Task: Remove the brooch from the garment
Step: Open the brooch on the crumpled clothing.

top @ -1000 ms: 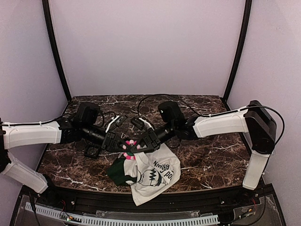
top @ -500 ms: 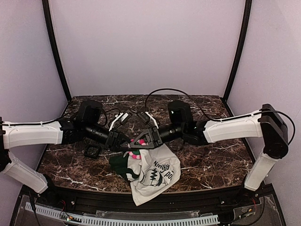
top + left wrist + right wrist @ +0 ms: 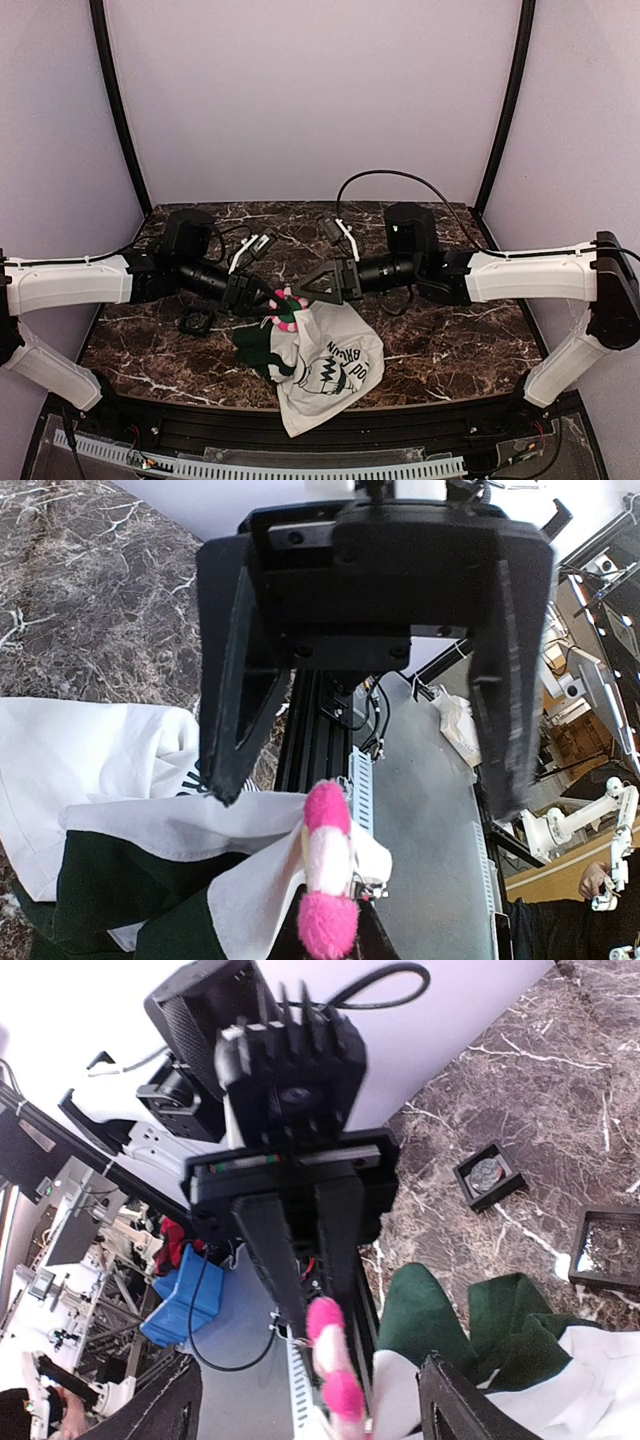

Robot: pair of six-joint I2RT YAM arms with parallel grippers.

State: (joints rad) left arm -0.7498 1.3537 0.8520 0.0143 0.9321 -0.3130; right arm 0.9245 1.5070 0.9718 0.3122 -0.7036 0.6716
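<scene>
1. The brooch [image 3: 328, 878] was a small fuzzy flower. Seen edge-on from the left wrist, it showed bright pink tufts above and below a paler pink-white band, with a speck of silvery metal fitting beside it.
2. From above it read as a ring of pink and white petals, held off the desk [image 3: 450, 330] between the two arms, just above the garment's upper edge.
3. The left gripper [image 3: 266, 299] had its jaws clamped together on the brooch. The right wrist view showed both dark fingers meeting at the pink petals.
4. The right gripper [image 3: 309, 292] faced it from the other side, jaws spread wide and gripping nothing.
5. The garment [image 3: 330, 365], a white T-shirt with a black cartoon print and dark green sleeves, lay crumpled at the desk's near edge. A fold of white cloth was drawn up against the brooch.
6. Whether the pin passed through that cloth could not be told, since fabric and the left jaws hid the brooch's back.
7. The flower's centre was too small to make out from above, and the shirt's lettering lay upside down and partly folded under.
8. Two small black square frames [image 3: 489, 1174] sat on the desk beyond the green sleeve, one cut off by the picture's edge.
</scene>
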